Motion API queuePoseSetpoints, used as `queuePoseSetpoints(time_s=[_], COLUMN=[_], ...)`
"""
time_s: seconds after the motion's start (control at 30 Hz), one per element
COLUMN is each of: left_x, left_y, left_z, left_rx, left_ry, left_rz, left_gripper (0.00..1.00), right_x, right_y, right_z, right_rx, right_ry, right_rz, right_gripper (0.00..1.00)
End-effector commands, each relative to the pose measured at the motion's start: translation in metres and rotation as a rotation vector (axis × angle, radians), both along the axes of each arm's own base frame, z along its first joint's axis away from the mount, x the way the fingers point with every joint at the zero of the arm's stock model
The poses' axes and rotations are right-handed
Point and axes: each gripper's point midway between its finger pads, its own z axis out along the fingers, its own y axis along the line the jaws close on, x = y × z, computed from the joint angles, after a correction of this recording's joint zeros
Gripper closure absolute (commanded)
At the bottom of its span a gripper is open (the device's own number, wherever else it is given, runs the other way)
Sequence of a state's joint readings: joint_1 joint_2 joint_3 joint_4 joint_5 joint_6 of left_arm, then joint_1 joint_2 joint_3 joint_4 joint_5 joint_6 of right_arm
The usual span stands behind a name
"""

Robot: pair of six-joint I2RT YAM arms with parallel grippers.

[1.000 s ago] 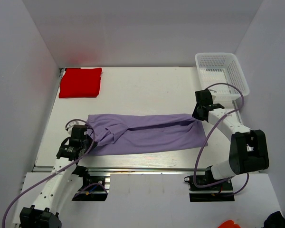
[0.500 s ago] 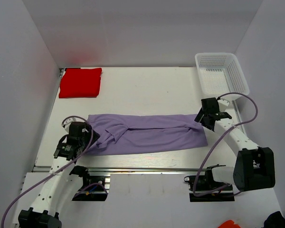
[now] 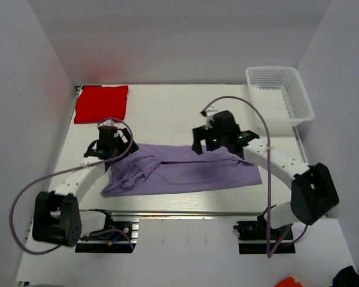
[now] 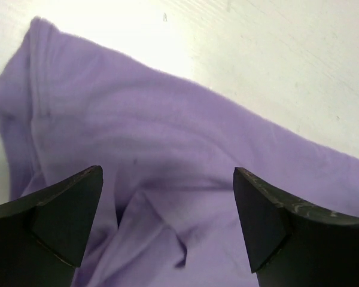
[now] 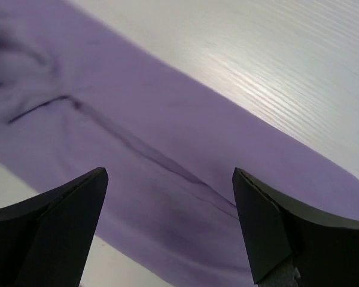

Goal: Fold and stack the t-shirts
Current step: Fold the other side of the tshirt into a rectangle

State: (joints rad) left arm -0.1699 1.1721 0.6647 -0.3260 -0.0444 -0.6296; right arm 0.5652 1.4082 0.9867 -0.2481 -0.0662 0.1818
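A lavender t-shirt (image 3: pixel 185 170) lies folded into a long strip across the near part of the table, with bunched folds at its left end. My left gripper (image 3: pixel 109 145) hovers open over the strip's far left corner. In the left wrist view the gripper (image 4: pixel 167 179) has purple cloth (image 4: pixel 185 137) beneath it and nothing between its fingers (image 4: pixel 54 209). My right gripper (image 3: pixel 210 142) hangs open over the strip's far edge, right of centre. The right wrist view shows this gripper (image 5: pixel 170 179) above smooth cloth (image 5: pixel 167 155). A red t-shirt (image 3: pixel 102 103), folded into a neat rectangle, rests at the far left corner.
A white mesh basket (image 3: pixel 279 98) stands at the far right corner of the white table (image 3: pixel 179 113). Purple cables loop off both arms. White walls close in the left, right and back sides.
Both grippers have opened and let go of the lavender shirt's ends. The left one moved to the far left corner; the right one swung left to the strip's far edge.
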Motion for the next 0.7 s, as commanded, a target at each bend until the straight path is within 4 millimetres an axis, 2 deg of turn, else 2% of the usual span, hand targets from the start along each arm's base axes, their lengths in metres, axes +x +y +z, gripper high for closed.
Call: queuePoseSetpoints(time_s=[0.0,0.03,0.1,0.13,0.17,0.2,0.23,0.27,0.3,0.37,0.4,0.43,0.5,0.53,0.6,0.63,0.67], left_x=[0.038,0.038,0.042,0.041,0.044,0.044,0.048,0.051,0.052,0.053,0.05,0.046,0.044,0.038,0.036,0.033,0.035], left_y=[0.003,0.003,0.009,0.009,0.015,0.016,0.014,0.02,0.016,0.016,0.015,0.012,0.015,0.013,0.013,0.016,0.017], left_z=[0.01,-0.001,-0.021,-0.029,-0.032,-0.041,-0.043,-0.045,-0.046,-0.055,-0.06,-0.065,-0.072,-0.076,-0.078,-0.081,-0.079], left_rx=[0.021,0.026,0.027,0.016,0.01,-0.011,-0.019,-0.041,-0.076,-0.111,-0.141,-0.157,-0.19,-0.198,-0.217,-0.218,-0.228], left_ry=[-0.076,-0.045,0.013,0.038,0.048,0.075,0.066,0.068,0.073,0.092,0.106,0.127,0.141,0.155,0.151,0.161,0.151], left_rz=[-0.01,-0.011,0.006,0.021,0.046,0.043,0.037,0.065,0.045,0.047,0.037,0.035,0.036,0.03,0.026,0.036,0.036], left_gripper=[0.0,0.0,0.0,0.0,0.0,0.0,0.0,0.0,0.0,0.0,0.0,0.0,0.0,0.0,0.0,0.0,0.0], right_x=[-0.018,-0.034,-0.037,-0.052,-0.054,-0.053,-0.054,-0.062,-0.06,-0.065,-0.061,-0.06,-0.065,-0.063,-0.069,-0.069,-0.071], right_y=[0.071,0.092,0.115,0.137,0.146,0.157,0.169,0.18,0.194,0.209,0.218,0.222,0.236,0.244,0.257,0.261,0.271], right_z=[0.021,0.016,0.013,0.02,0.02,0.01,0.013,0.013,0.01,0.006,0.01,0.005,0.011,0.001,0.0,-0.018,-0.013], right_rx=[0.038,0.024,0.002,0.009,0.012,-0.002,0.002,0.011,0.007,0.008,0.021,0.023,0.069,0.06,0.061,0.035,0.044], right_ry=[-0.111,-0.11,-0.132,-0.155,-0.163,-0.15,-0.176,-0.181,-0.183,-0.2,-0.222,-0.218,-0.192,-0.181,-0.189,-0.173,-0.186], right_rz=[0.296,0.358,0.421,0.473,0.493,0.497,0.491,0.511,0.503,0.5,0.456,0.44,0.419,0.423,0.44,0.441,0.451], right_gripper=[0.1,0.1,0.1,0.1,0.11,0.11,0.12,0.12,0.14,0.14,0.18,0.18,0.23,0.25,0.27,0.28,0.28])
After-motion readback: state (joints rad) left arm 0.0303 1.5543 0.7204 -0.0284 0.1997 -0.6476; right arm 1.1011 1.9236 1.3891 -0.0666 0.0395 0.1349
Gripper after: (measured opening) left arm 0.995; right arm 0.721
